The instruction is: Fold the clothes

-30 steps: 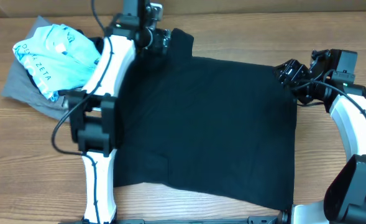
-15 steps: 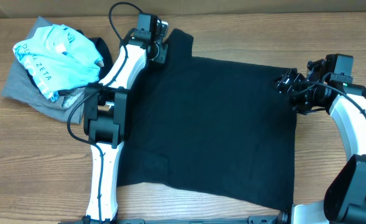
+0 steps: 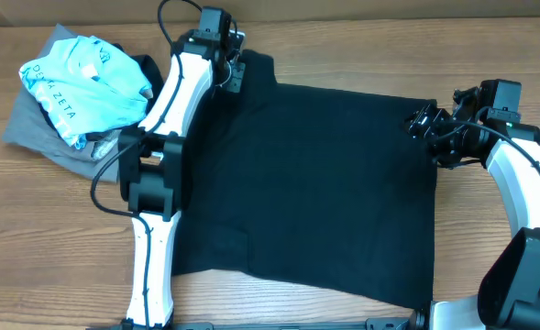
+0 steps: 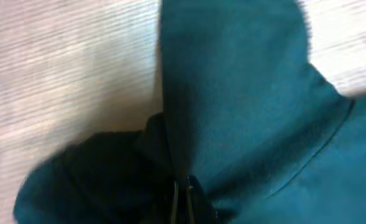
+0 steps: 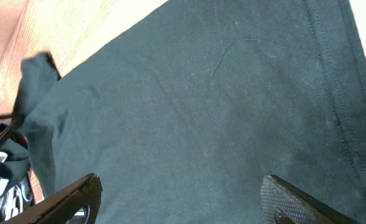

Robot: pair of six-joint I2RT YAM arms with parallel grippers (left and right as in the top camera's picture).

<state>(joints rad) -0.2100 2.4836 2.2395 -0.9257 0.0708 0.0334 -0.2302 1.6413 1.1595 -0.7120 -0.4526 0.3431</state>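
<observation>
Left claw point(image 3: 232, 75), seen from overhead, sits at the far left corner of the black T-shirt point(image 3: 315, 183); the right claw point(image 3: 424, 123) hangs at its far right corner. The wooden desk point(image 3: 49, 238) carries the shirt spread flat across its middle. At the far left a light blue shirt point(image 3: 82, 78) lies bunched on a grey garment point(image 3: 27, 128). Bare wood shows at the near left and along the shirt's right edge.

From the left wrist, the left claw point(image 4: 181, 196) is pinched tight on a raised fold of the black T-shirt point(image 4: 245, 93), with pale desk point(image 4: 64, 62) beside it.

From the right wrist, the right claw point(image 5: 179, 186) stands wide apart over smooth cloth of the black T-shirt point(image 5: 220, 106). Whether its fingers point(image 5: 71, 196) touch it I cannot tell. A stitched hem runs at the right, and desk point(image 5: 77, 25) shows at upper left.
</observation>
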